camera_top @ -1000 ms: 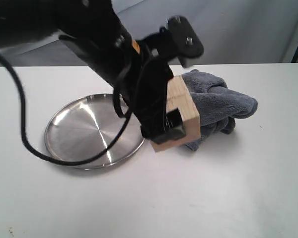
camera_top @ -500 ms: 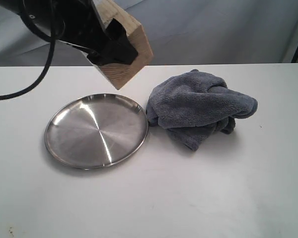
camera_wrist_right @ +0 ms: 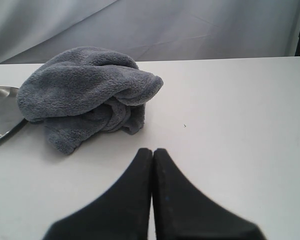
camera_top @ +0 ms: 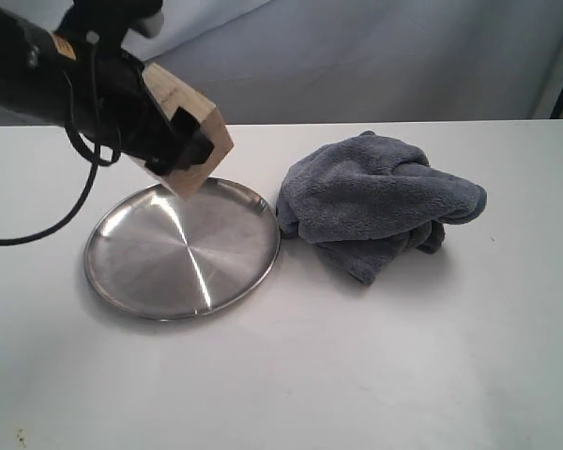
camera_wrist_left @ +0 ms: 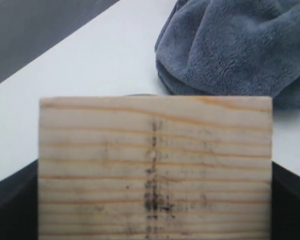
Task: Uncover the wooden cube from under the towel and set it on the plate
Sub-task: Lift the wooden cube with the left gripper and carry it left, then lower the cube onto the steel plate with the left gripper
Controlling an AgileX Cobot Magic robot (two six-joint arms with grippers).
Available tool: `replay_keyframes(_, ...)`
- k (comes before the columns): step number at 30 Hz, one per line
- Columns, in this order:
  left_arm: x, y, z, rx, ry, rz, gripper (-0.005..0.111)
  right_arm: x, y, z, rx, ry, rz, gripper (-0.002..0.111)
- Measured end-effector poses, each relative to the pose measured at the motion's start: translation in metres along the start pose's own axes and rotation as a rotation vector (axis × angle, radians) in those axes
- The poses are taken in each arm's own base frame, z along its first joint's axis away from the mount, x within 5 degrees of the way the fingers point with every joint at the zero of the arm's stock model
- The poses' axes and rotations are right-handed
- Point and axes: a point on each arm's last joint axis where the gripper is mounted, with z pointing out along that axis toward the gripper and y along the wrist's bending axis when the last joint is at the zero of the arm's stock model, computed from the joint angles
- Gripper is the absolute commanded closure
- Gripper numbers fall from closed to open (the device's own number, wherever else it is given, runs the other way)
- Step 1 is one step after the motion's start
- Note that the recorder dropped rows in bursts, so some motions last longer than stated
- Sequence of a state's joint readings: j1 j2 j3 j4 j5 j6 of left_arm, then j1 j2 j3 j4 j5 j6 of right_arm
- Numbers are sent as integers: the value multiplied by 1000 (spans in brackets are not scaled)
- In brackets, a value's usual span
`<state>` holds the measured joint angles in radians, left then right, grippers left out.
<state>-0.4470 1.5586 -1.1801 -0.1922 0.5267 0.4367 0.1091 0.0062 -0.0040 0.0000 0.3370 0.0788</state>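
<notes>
While the left gripper (camera_top: 180, 141) clamped the tilted wooden cube (camera_wrist_left: 155, 165) over the rim of the plate (camera_top: 131, 281), seemingly clear of it, the towel (camera_top: 375, 202) lay bunched alongside; the right gripper (camera_wrist_right: 152, 165) had its jaws pressed together.

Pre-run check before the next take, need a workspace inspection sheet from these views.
Surface: white table, bare apart from the job's things.
Cube: uncovered, tilted, held over the plate's far edge, not set down.
Plate: empty, left of the towel.
Towel: bunched in a heap beside the plate.
Clutter: nothing seen.
Left hand: clamped on the cube.
Right hand: shut, empty, low, facing the towel.
Cables: black cable loops from the left arm over the table beside the plate.
Surroundings: grey backdrop.
</notes>
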Motion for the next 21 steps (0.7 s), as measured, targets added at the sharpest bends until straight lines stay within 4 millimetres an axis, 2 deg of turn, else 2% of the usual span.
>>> replay_keyframes(4,18,0,27,-10,48,13,107,0,0,0,0,0,0,108)
replay_keyframes(9,32,0,57,-10,85,4,107,0,0,0,0,0,0,108)
replay_keyframes(14,43,1,85,-13,111,-2,107,0,0,0,0,0,0,108)
replay_keyframes(21,52,3,115,-46,75,-8,107,0,0,0,0,0,0,108)
